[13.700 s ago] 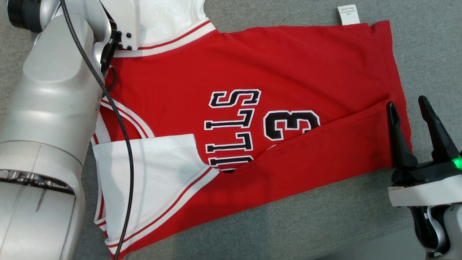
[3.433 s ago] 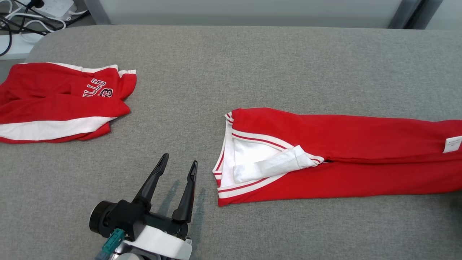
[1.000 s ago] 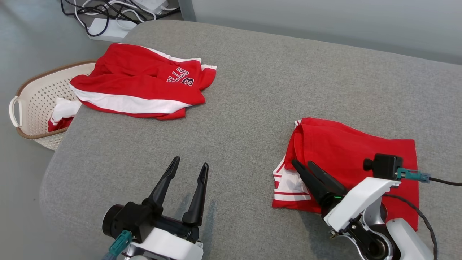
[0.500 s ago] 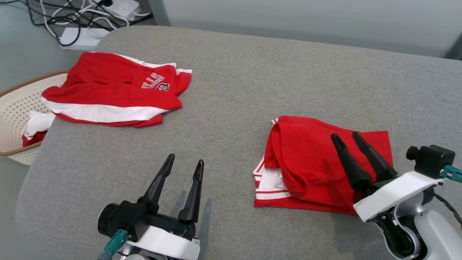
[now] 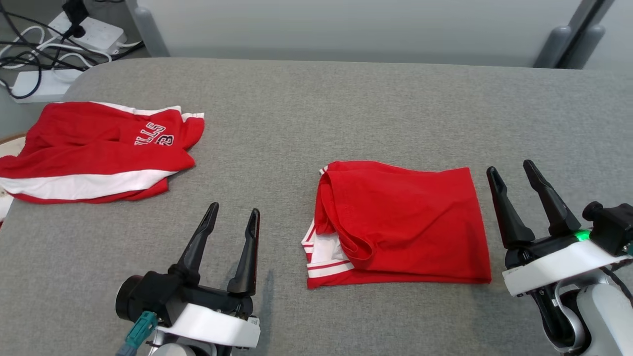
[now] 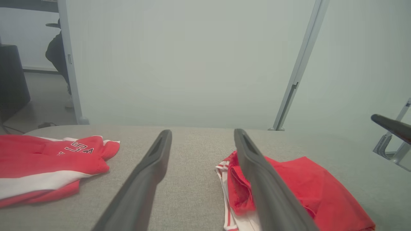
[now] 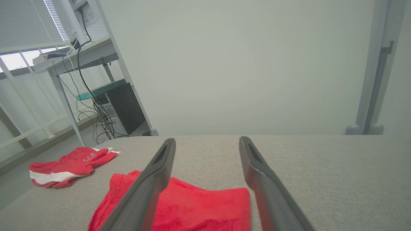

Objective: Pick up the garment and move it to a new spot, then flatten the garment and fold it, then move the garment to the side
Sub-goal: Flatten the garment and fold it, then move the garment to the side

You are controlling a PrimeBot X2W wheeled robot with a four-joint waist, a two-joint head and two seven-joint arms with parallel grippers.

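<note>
On the grey counter (image 5: 316,99), another jersey (image 5: 99,153) lies at far left. The left gripper (image 5: 235,208) hovers at near left, jaws open and empty. The garment (image 5: 405,222), folded into a red square, sits right of centre, with the right gripper (image 5: 509,167) just beside its right edge, jaws likewise parted. Shifting it aside looks next: best to pinch all layers at both edges and slide low, so the fold holds.
</note>
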